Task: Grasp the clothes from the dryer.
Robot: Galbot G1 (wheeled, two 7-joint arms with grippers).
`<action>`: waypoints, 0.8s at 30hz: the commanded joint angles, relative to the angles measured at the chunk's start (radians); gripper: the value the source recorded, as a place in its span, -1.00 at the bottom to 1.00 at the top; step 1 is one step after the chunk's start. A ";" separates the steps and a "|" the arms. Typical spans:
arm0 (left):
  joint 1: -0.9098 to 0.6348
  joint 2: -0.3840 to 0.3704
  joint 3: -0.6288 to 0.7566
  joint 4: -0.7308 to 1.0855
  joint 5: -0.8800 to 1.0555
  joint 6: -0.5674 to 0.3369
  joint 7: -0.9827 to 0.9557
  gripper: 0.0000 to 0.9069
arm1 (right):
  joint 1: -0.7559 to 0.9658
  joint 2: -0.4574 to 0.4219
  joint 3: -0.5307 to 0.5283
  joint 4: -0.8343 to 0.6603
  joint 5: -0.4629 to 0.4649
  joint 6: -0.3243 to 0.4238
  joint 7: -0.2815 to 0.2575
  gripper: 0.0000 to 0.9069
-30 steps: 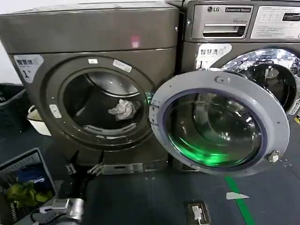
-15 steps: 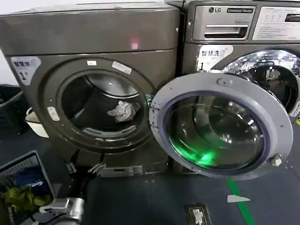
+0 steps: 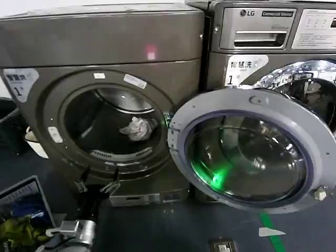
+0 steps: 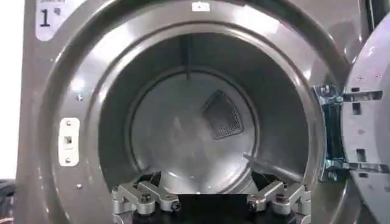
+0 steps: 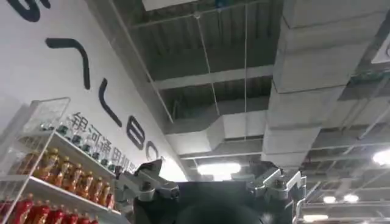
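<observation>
The bronze-grey dryer (image 3: 105, 37) stands at the left with its round drum mouth uncovered. The clothes (image 3: 137, 128), a small pale grey-white wad, lie on the drum floor toward the right side. My left gripper (image 3: 95, 186) hovers in front of the dryer, just below the drum's lower rim, open and holding nothing. Seen from the left wrist, that gripper (image 4: 210, 204) faces straight into the dryer's drum (image 4: 189, 128). My right gripper (image 5: 210, 182) points up at the ceiling, open and empty.
The dryer's round glass door (image 3: 247, 149) hangs swung out to the right, in front of the LG machine (image 3: 262, 31). A basket (image 3: 23, 197) of yellow-green and blue fabric sits on the floor at lower left. A green line (image 3: 270, 233) marks the floor.
The head view has drawn closer to the dryer, and the drum mouth and door look larger. The clothes lie in the same spot, and the left gripper stays below the rim.
</observation>
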 commanded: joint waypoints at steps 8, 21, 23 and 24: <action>-0.006 -0.003 0.005 0.004 -0.001 -0.001 0.001 1.00 | -0.005 0.008 0.008 0.000 0.000 0.008 -0.001 1.00; -0.002 -0.002 0.002 -0.005 -0.001 -0.001 0.001 1.00 | -0.011 0.007 0.018 -0.004 0.002 0.010 -0.005 1.00; -0.001 -0.002 0.002 -0.006 -0.001 -0.001 0.001 1.00 | -0.011 0.008 0.019 -0.003 0.002 0.010 -0.006 1.00; -0.001 -0.002 0.002 -0.006 -0.001 -0.001 0.001 1.00 | -0.011 0.008 0.018 -0.003 0.002 0.010 -0.006 1.00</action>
